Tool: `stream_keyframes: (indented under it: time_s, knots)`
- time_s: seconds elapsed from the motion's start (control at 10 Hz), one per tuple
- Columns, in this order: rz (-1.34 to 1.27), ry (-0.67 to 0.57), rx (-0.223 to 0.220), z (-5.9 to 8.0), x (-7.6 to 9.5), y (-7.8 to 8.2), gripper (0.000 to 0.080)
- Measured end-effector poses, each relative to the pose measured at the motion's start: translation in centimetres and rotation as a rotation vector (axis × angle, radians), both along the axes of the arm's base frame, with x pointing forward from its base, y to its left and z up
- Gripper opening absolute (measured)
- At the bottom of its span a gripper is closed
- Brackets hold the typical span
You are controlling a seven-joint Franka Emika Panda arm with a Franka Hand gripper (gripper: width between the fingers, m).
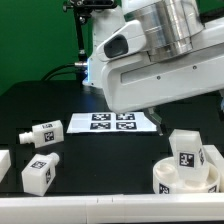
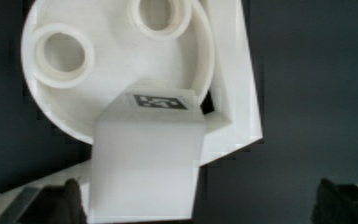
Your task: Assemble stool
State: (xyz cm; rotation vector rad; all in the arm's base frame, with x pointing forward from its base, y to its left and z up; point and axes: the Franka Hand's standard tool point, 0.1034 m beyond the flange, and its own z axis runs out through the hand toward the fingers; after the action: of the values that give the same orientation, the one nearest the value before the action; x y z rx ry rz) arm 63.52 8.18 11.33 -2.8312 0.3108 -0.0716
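On the black table [image 1: 110, 165], the stool's round white seat [image 1: 185, 180] sits close to the near edge, toward the corner at the exterior view's right. An upright leg [image 1: 187, 152] stands in the seat with a black-and-white tag facing the camera. The wrist view looks straight down on the pair. There the leg [image 2: 149, 160] meets the seat [image 2: 123, 60] beside two round holes, its tagged end against the seat's inner wall. Whether it is fully locked in cannot be told.

The dark fingers [image 2: 51, 208] are spread wide to either side of that leg, with clear gaps between them and it. They grip nothing.

Two loose legs lie toward the table's edge at the exterior view's left. One [image 1: 42, 133] is on its side at mid-table and the other [image 1: 40, 176] is nearer the near edge. A further white part [image 1: 3, 163] is cropped at that same edge. The marker board [image 1: 110, 122] lies flat in the middle of the table. The white arm [image 1: 160, 50] looms over the far side and partly hides the fingers from the exterior view.
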Motion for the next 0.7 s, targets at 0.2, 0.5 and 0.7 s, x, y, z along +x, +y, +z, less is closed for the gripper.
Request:
stream_keyframes:
  time_s: [0.2,0.5,0.7]
  knots:
    - [0.13,-0.009,-0.066,-0.05,-0.2,0.91,0.0649]
    - [0.293,-0.045,-0.125,-0.21,-0.29,1.2,0.0649]
    - [0.44,-0.112,-0.178,-0.28,0.06,1.08,0.0649]
